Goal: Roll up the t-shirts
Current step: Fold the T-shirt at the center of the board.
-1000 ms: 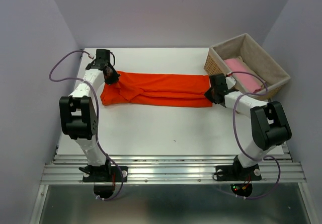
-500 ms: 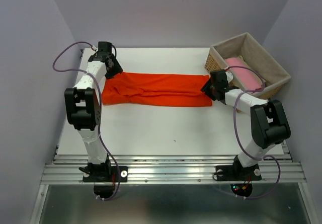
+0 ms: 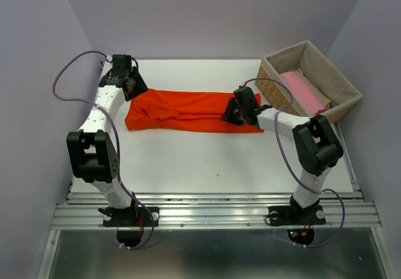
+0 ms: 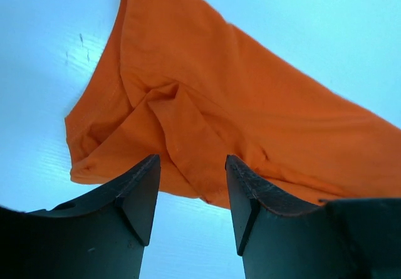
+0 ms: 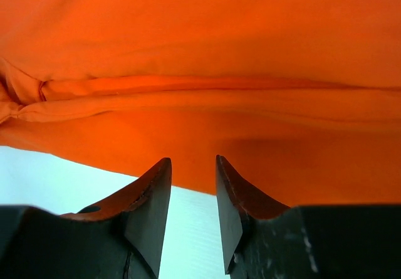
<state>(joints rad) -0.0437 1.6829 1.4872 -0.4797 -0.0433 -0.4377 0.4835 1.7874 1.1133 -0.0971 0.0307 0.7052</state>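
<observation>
A bright orange-red t-shirt (image 3: pixel 188 111) lies folded into a long band across the table, its left end bunched. My left gripper (image 3: pixel 133 86) hovers just off the shirt's far-left corner. In the left wrist view this gripper (image 4: pixel 192 161) is open, with wrinkled orange-red cloth (image 4: pixel 207 103) beyond the fingertips and bare table between them. My right gripper (image 3: pixel 233 113) is over the band's right part. In the right wrist view it (image 5: pixel 192 161) stands open at the cloth's near edge (image 5: pixel 188 135), holding nothing. A pale pink t-shirt (image 3: pixel 304 91) lies in the basket.
A woven basket (image 3: pixel 285 56) with a beige liner stands at the back right corner, close to the right arm's elbow. White table (image 3: pixel 200 160) stretches in front of the shirt. Grey walls close in on the left, right and back.
Both grippers have opened and let go of the shirt's ends. The left one rose a little, staying by the shirt's left end. The right one slid left along the shirt, away from the basket.
</observation>
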